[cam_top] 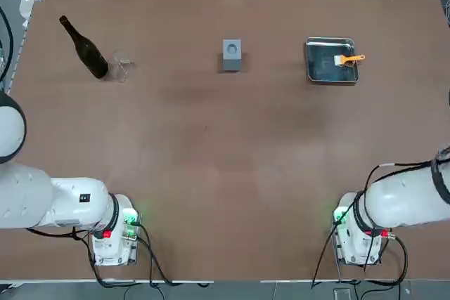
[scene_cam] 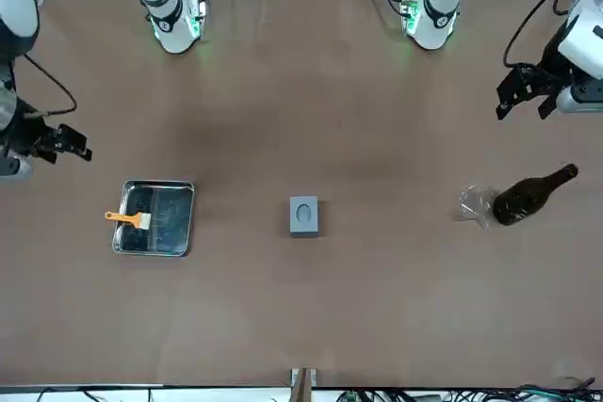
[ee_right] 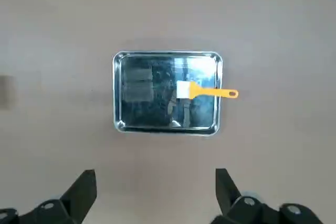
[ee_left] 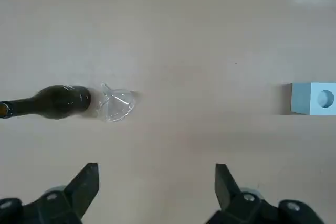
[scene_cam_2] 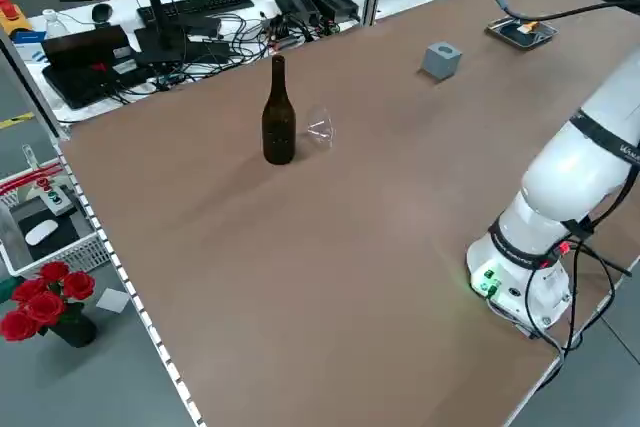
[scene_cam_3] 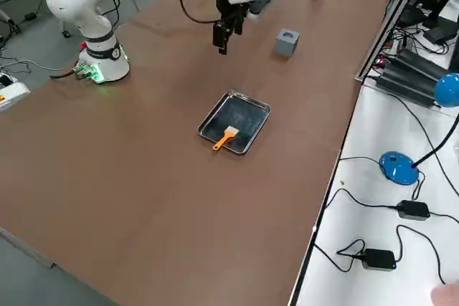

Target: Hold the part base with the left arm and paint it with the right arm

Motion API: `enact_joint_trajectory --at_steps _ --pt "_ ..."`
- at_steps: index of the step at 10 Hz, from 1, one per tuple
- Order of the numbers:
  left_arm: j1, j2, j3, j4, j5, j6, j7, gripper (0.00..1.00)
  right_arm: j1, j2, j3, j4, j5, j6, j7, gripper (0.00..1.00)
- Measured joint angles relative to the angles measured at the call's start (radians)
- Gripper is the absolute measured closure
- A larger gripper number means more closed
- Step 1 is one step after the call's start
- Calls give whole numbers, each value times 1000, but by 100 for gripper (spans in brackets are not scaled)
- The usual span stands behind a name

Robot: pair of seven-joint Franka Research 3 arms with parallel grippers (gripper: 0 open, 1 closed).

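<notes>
Near the far edge of the table [cam_top: 211, 173], about midway along it, the part base [cam_top: 231, 55] stands by itself, its round recess facing up, nothing touching it. That leaves open tabletop around it for my left gripper [scene_cam: 528, 91] to come in and pinch its sides while the top face stays free for painting. That gripper hangs above the table to the left of the block, pointing down, fingers [ee_left: 86, 182] spread wide and empty; from its wrist view the block sits well off to one side, so I judge a long reach is still ahead before I can steady anything.

Toward the far right corner lies the metal tray [cam_top: 312, 75], and the brush [cam_top: 349, 59] rests in it with its bristles on the tray floor and its orange handle laid over the rim toward the right edge. I read that as deliberate: the handle sticks out where my right gripper [scene_cam: 66, 143] can take it without dipping into the tray. That gripper hovers above the table by the tray, its fingers [ee_right: 84, 187] fully apart, holding nothing, the tray straight below its view.

By the far left corner a dark bottle [cam_top: 84, 48] stands with a clear funnel [cam_top: 121, 67] beside it, well apart from the block and no part of this job.
</notes>
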Motion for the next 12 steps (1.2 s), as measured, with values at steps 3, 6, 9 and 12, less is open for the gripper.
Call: enact_joint_trajectory --at_steps 3,6,9,12 --pt "0 0 0 0 0 0 0 2 -8 -72 4 0 -26 -63 10 0" --pt "0 0 0 0 0 0 0 2 -14 -120 4 18 -61 -110 14 0" --pt "0 0 -1 -1 0 -1 -1 2 -40 -120 2 26 -63 -121 16 0" --pt "0 0 -2 -1 0 -1 -3 2 -45 -120 -8 27 -63 -126 16 0"
